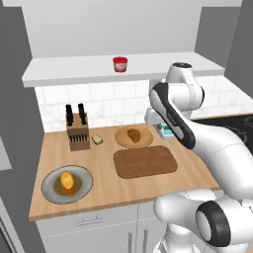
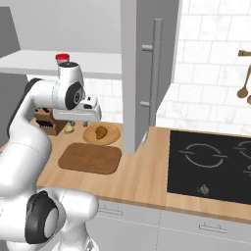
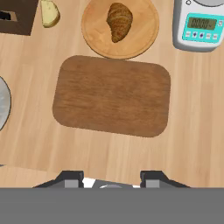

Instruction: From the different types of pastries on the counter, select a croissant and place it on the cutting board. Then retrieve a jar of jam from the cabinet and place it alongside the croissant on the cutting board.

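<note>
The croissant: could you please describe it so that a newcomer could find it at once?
On the tan counter, behind the dark cutting board, sits a round wooden plate. The croissant lies on it: ridged and dark golden-brown, unlike the orange bun on the grey plate.

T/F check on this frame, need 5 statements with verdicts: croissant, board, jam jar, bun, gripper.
1. The dark golden-brown croissant lies on the round tan wooden plate. True.
2. The dark brown rectangular cutting board carries the croissant. False: the board is bare; the croissant is on the plate beyond it.
3. The small red jam jar stands on the long white shelf above the counter. True.
4. The orange-yellow bun sits on the cutting board. False: it sits on a grey round plate near the counter's front edge.
5. The gripper holds the jar. False: the gripper is open and holds nothing, above the counter near the board.
</note>
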Controlling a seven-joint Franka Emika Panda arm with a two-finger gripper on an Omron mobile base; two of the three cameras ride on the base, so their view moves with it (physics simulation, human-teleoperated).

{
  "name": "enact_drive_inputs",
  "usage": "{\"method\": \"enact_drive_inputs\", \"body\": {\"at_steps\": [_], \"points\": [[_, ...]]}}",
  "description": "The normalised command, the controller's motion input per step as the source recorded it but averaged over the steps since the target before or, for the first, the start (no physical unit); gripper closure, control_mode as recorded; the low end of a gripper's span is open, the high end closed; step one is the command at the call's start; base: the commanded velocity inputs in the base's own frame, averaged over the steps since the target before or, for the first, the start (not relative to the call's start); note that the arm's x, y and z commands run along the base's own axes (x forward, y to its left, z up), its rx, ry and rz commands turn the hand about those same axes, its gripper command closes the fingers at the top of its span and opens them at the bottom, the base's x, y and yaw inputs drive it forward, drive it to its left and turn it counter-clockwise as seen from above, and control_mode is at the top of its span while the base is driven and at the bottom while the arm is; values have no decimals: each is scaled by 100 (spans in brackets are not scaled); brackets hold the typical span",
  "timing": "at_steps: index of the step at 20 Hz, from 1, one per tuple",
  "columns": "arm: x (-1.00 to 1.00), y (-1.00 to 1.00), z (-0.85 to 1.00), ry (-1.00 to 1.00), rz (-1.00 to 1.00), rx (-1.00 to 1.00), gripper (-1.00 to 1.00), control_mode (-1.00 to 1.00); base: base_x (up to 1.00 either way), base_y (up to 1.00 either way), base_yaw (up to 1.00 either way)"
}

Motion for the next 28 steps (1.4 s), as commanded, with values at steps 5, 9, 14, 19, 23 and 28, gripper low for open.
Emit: {"method": "enact_drive_inputs", "body": {"at_steps": [5,9,14,19,23,28], "points": [[-6,-8,-1,0,0,0,-100,-100,0,0,0],[0,-1,0,0,0,0,-100,-100,0,0,0],[-10,15,1,4,0,0,-100,-100,0,0,0],[-8,15,4,2,0,0,-100,-100,0,0,0],[-55,0,-20,1,0,0,-100,-100,0,0,0],[-13,24,36,-4,0,0,-100,-100,0,0,0]]}}
